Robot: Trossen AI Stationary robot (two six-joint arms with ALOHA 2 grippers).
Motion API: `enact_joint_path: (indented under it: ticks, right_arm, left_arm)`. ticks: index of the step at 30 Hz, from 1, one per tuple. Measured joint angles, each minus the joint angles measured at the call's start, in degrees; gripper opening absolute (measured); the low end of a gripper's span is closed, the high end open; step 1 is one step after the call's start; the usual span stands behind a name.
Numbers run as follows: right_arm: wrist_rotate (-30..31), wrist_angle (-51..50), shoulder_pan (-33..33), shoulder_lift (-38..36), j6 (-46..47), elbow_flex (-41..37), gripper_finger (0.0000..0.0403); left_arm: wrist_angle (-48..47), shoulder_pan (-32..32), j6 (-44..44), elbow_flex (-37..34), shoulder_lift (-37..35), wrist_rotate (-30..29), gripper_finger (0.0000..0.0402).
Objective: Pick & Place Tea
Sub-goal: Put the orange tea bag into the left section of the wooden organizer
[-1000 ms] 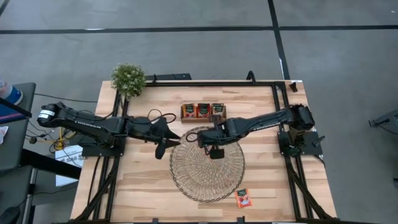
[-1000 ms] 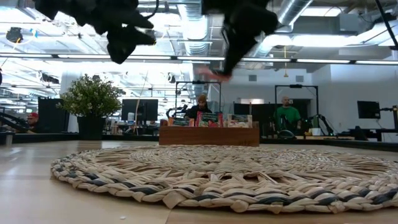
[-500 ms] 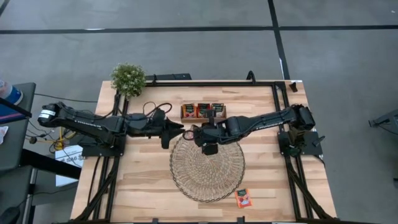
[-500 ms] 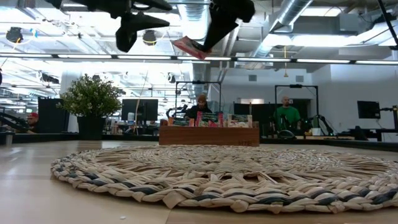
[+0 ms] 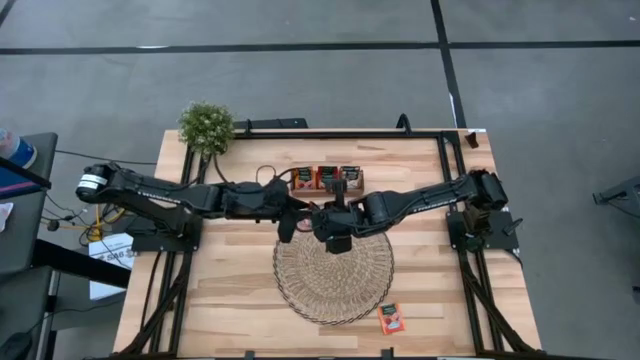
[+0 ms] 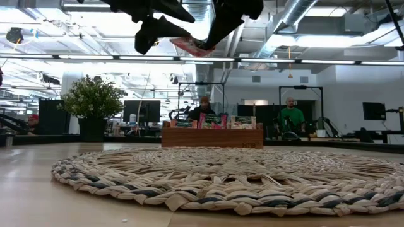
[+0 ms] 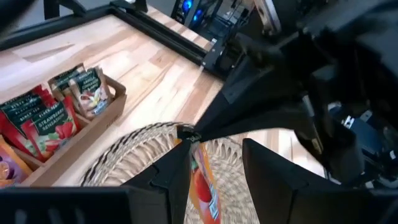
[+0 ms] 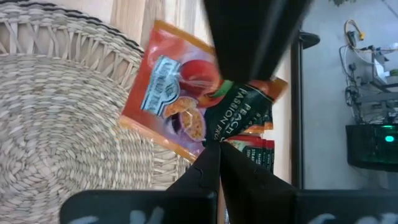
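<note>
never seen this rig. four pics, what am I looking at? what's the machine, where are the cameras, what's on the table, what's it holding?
It is a two-armed robot at a wooden table, each dark arm ending in a two-finger gripper.

Cameras: one looks straight down from above, one sits at table-top height looking across into the room, and one rides on each wrist.

On the table: a round woven mat, a small wooden tray holding tea sachets upright, a potted plant at a far corner, and one loose sachet lying near the front edge beside the mat.

Held: the right gripper is shut on an orange tea sachet, pinching it by its dark green top band, up in the air over the mat's far edge. The left gripper is open, with that sachet hanging between its fingers; whether they touch it I cannot tell. It looks like a handover.
</note>
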Motion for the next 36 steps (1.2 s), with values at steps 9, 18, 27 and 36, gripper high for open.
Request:
enact_joint_path:
  ticks: [9,18,27,36]
  right_arm:
    - [0.88,-1.21,0.80,0.00,-0.55,0.00,0.0000]
    - [0.88,-1.51,0.80,0.00,-0.46,0.00,0.0000]
    - [0.88,-1.49,0.80,0.00,-0.44,0.00,0.0000]
    - [0.86,-1.36,0.80,0.00,-0.46,0.00,0.0000]
  left_arm:
    - [-1.88,0.98,0.37,0.49,-0.04,3.30,0.0136]
    - [-3.83,1.26,0.35,0.42,-1.12,3.37,0.0136]
    - [-5.22,2.07,0.39,0.45,-3.72,3.27,0.0136]
    - [-5.54,2.04,0.15,0.45,-2.96,3.30,0.0136]
